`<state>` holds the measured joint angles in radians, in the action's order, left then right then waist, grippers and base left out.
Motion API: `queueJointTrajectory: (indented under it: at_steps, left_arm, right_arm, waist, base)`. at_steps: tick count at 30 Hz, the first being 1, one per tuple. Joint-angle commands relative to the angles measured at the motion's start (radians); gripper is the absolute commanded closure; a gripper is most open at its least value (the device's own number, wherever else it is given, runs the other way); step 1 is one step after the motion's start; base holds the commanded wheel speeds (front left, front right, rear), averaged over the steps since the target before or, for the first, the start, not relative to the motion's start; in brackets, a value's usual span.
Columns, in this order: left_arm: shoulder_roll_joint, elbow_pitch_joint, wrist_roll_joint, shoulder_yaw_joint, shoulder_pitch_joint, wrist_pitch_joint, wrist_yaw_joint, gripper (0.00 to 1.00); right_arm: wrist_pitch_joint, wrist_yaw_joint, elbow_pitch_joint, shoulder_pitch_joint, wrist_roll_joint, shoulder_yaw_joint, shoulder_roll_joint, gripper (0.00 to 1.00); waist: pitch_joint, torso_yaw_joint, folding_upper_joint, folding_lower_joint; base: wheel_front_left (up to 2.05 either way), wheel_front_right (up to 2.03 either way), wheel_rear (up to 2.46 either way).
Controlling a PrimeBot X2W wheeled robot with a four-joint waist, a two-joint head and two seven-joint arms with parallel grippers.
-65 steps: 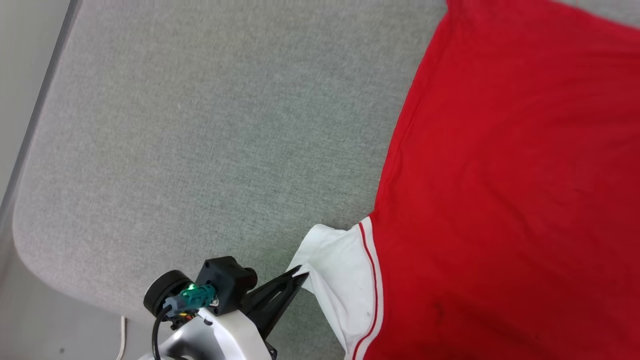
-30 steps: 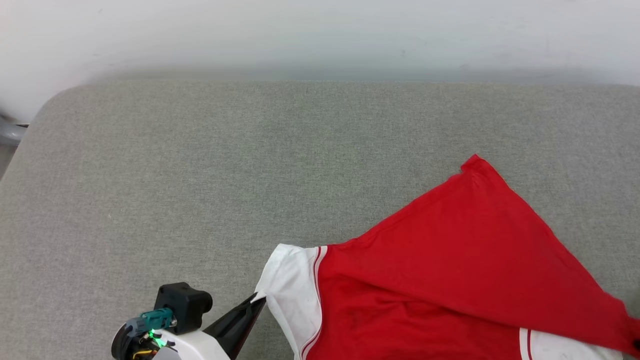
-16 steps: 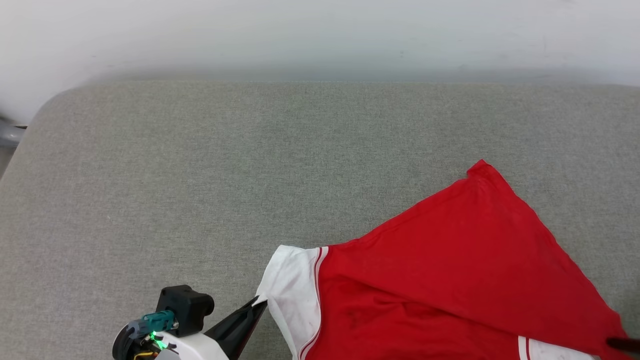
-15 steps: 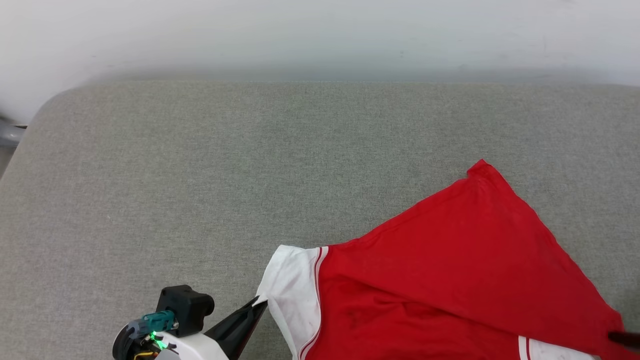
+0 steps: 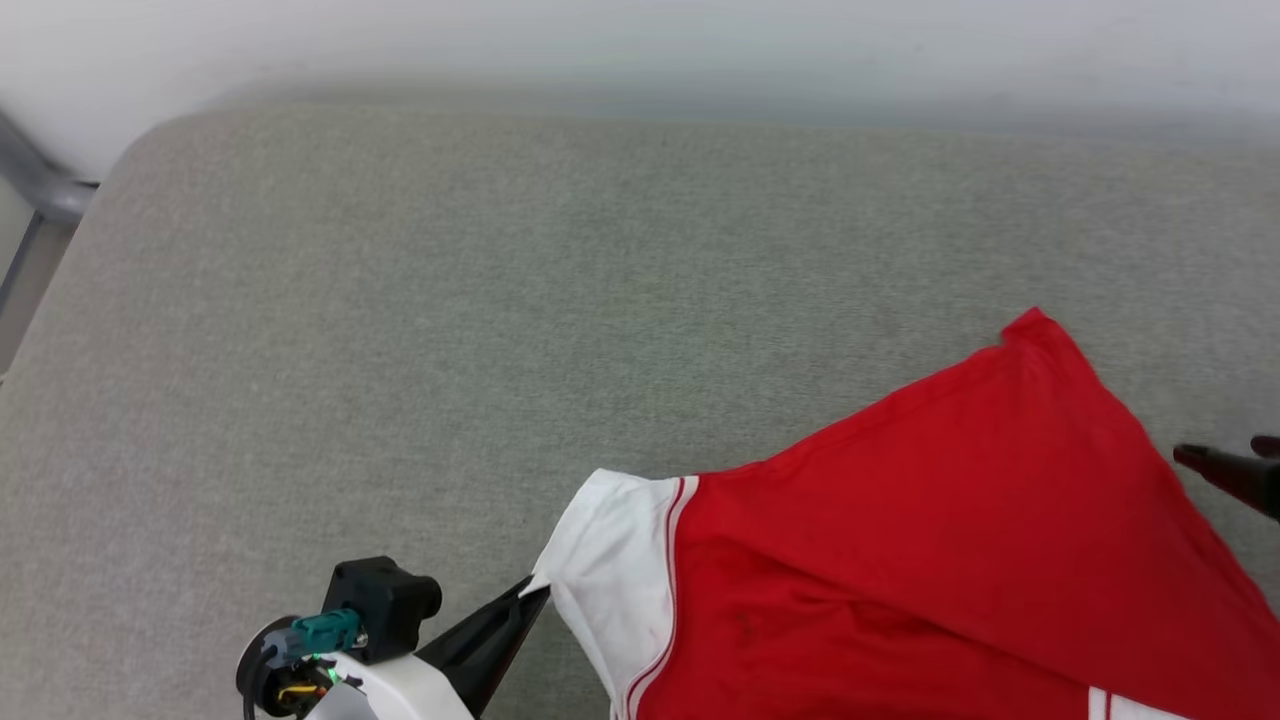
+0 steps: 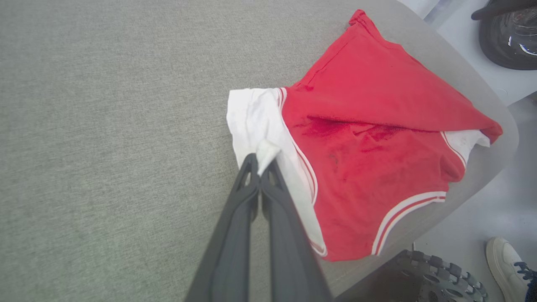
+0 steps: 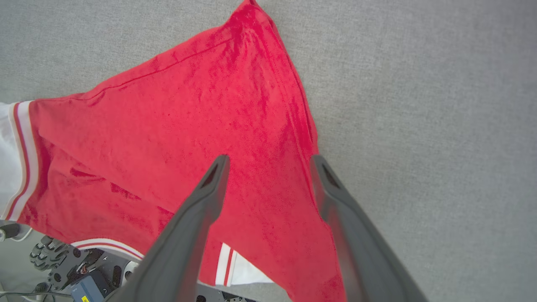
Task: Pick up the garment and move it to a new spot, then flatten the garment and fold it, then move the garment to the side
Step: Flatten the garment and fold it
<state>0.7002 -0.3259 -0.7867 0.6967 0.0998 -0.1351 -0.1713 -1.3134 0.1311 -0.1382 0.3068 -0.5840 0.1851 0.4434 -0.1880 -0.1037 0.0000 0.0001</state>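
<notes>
Right gripper (image 7: 270, 161) has let go and hangs spread over the garment (image 5: 900, 540); left gripper (image 6: 261, 161) clamps its white sleeve (image 6: 251, 117).

We open our right gripper (image 7: 268, 161) and lift it off the garment (image 7: 168, 126), which now lies loose beneath the spread jaws.

The left pincer (image 5: 538, 590) sits low on the left of the head view, its white forearm (image 5: 385, 695) coming in from the bottom edge. Its dark fingers are pressed together and angled up to the right, nipping a white sleeve corner of the garment (image 6: 369, 126). The right pincer (image 7: 268, 161) hangs over the red cloth with its jaws spread wide, holding nothing.
</notes>
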Motion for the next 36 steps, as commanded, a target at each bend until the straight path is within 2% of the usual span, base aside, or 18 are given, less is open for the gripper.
queueJointTrajectory:
  at_steps: [1,5,17,34,35,36]
  left_arm:
    - [-0.004,-0.005,0.006,0.0,0.017,0.0,0.004,1.0]
    - [-0.014,-0.011,0.014,0.001,0.038,0.002,0.007,1.0]
    - [-0.061,0.024,0.028,0.03,0.079,0.019,0.04,1.0]
    - [-0.095,0.042,0.035,0.052,0.109,0.025,0.051,1.0]
    - [-0.096,0.043,0.035,0.052,0.11,0.025,0.05,1.0]
    - [-0.097,0.044,0.034,0.052,0.11,0.025,0.049,1.0]
  right_arm:
    - [-0.004,-0.001,0.008,0.026,0.01,-0.012,-0.005,0.0]
    - [-0.003,-0.001,0.061,0.098,0.051,-0.045,0.0,0.0]
    - [0.033,-0.001,0.275,0.248,0.147,-0.042,0.044,0.0]
    - [0.076,-0.001,0.425,0.23,0.162,-0.116,0.057,0.0]
    - [0.084,-0.001,0.428,0.23,0.158,-0.12,0.058,0.6]
    - [0.093,-0.001,0.429,0.23,0.154,-0.124,0.059,1.0]
  waist:
    - [-0.034,-0.034,0.0,-0.0001]
    - [-0.086,-0.084,0.0,-0.0001]
    - [-0.193,-0.211,0.0,-0.0001]
    - [-0.234,-0.263,0.0,-0.0001]
    - [-0.235,-0.263,0.0,-0.0001]
    - [-0.235,-0.263,0.0,-0.0001]
  base:
    - [0.0,0.0,0.0]
    - [0.0,0.0,0.0]
    - [0.0,0.0,0.0]
    - [0.0,0.0,0.0]
    - [0.0,0.0,0.0]
    - [0.0,0.0,0.0]
